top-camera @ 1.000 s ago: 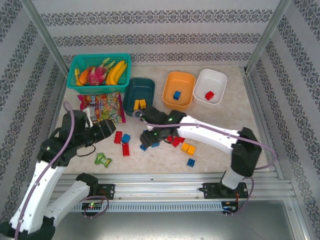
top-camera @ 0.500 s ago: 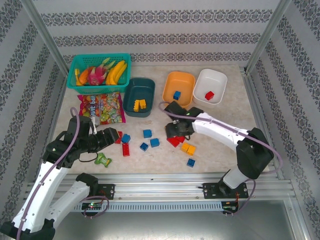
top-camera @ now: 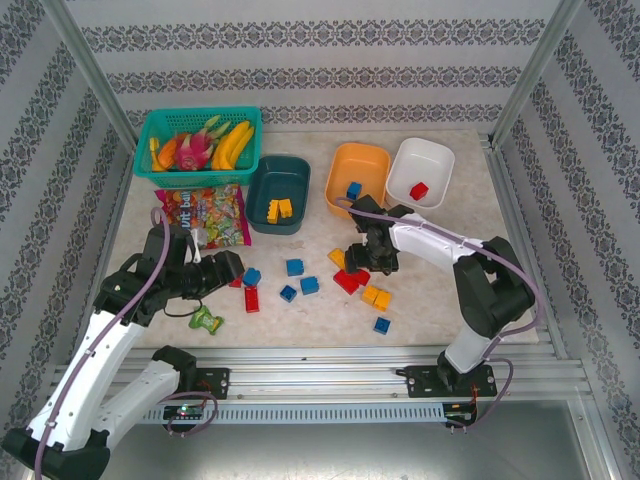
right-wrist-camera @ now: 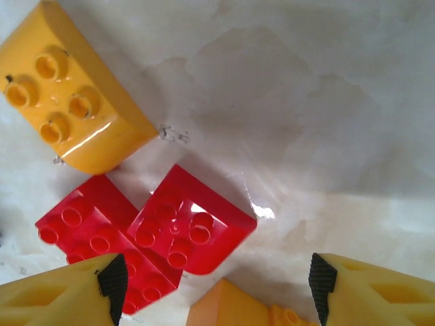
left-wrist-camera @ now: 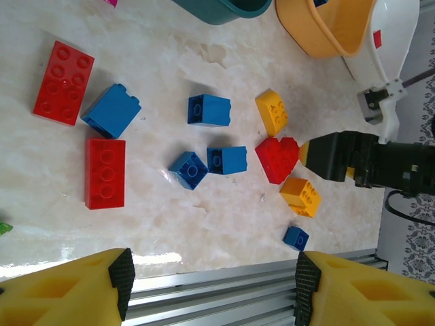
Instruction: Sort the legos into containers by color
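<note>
- Progress: early stage; four legos lie in containers and about twelve are loose on the table (top-camera: pixel 450 290)
- Teal tub (top-camera: pixel 285 180), at 11 o'clock from the table centre: two yellow bricks (top-camera: pixel 280 209) inside
- Orange tub (top-camera: pixel 362 165), at 12 o'clock: one blue brick (top-camera: pixel 353 190) inside
- White tub (top-camera: pixel 425 160), at 1 o'clock: one red brick (top-camera: pixel 419 190) inside
- Loose blue legos (left-wrist-camera: pixel 209 110): five, with four spread across the middle of the pile and one apart at its 5 o'clock edge
- Loose red legos: four, namely two long red bricks (left-wrist-camera: pixel 63 83) at the pile's 9 o'clock side and a touching red pair (right-wrist-camera: pixel 190 227) at its 3 o'clock side
- Loose yellow-orange legos: one yellow block (right-wrist-camera: pixel 75 88) just beside the red pair at its 11 o'clock, and two orange bricks side by side at its 5 o'clock
- Left gripper (left-wrist-camera: pixel 211 285): fingers spread wide and empty, at the pile's 9 o'clock edge near the long red bricks
- Right gripper (right-wrist-camera: pixel 215 282): fingers spread and empty, low over the red pair, which lies on the table between them
- Remainder, as judged: every loose lego has yet to go to the tub holding its colour
</note>
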You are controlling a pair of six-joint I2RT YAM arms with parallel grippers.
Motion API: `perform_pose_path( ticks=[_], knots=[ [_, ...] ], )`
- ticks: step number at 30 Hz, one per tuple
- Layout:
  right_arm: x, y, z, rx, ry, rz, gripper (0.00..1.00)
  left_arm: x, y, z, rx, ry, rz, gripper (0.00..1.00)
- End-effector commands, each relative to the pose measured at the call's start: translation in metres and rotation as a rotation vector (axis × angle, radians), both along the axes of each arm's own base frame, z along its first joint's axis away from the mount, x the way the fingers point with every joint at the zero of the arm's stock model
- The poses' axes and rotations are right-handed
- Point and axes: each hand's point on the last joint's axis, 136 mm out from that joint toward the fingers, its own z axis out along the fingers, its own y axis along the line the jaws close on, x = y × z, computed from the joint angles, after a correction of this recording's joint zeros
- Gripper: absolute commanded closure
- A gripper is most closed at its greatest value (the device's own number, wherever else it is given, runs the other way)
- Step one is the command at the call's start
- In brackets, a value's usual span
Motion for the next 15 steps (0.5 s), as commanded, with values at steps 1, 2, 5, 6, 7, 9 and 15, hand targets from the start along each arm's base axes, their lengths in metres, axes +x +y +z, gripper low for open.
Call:
perform_pose_path(
  ticks=[1, 2, 5, 6, 7, 9, 15],
  knots=[
    [0.013, 0.009, 0.002, 0.062, -0.006, -0.147, 0.26, 0.004, -0.007, 0.005, -0.024, -0.03, -0.02, 0.33],
    [0.014, 0.011, 0.001, 0.073, -0.005, -0.179, 0.26, 0.005, -0.008, 0.004, -0.025, -0.031, -0.019, 0.33],
    [0.015, 0.011, -0.003, 0.073, 0.007, -0.26, 0.25, 0.006, -0.009, 0.004, -0.026, -0.035, -0.019, 0.33],
    [0.015, 0.011, -0.005, 0.069, 0.015, -0.283, 0.25, 0.005, -0.009, 0.004, -0.025, -0.034, -0.02, 0.33],
    [0.015, 0.009, -0.007, 0.066, 0.021, -0.31, 0.26, 0.006, -0.009, 0.004, -0.025, -0.036, -0.021, 0.33],
    [0.016, 0.008, -0.009, 0.064, 0.018, -0.337, 0.28, 0.007, -0.009, 0.003, -0.027, -0.035, -0.02, 0.34],
    [0.014, 0.009, -0.016, 0.03, 0.053, -0.284, 0.3, 0.008, -0.011, 0.004, -0.029, -0.038, -0.026, 0.33]
  ],
)
